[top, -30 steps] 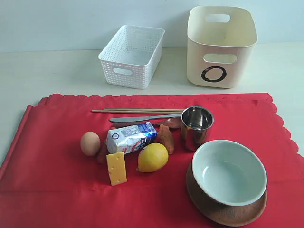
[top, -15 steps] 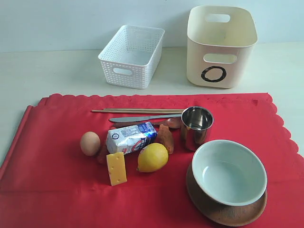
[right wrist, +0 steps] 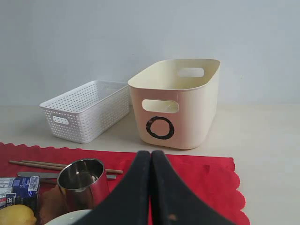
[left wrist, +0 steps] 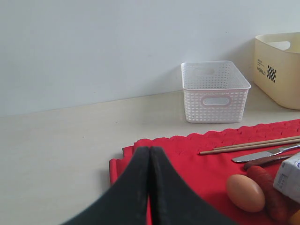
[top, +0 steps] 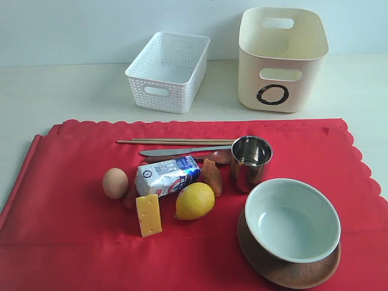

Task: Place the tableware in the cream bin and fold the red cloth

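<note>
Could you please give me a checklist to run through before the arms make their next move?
1. Cream bin upright, mouth unobstructed: ok.
2. Left pincer open for a grasp: not ok, shut.
3. Right pincer open for a grasp: not ok, shut.
4. Steel cup upright: ok.
5. Bowl empty, ready to lift off the wooden plate: ok.
6. Red cloth cleared for folding: not ok, chopsticks, lemon and more lie on it.

white perforated basket (top: 168, 71) far left | egg (top: 115, 182) left, sausage (left wrist: 268, 187) just beside | carton (top: 167, 176) centre | cheese (top: 148, 214) near | lemon (top: 195, 200) right of cheese
</note>
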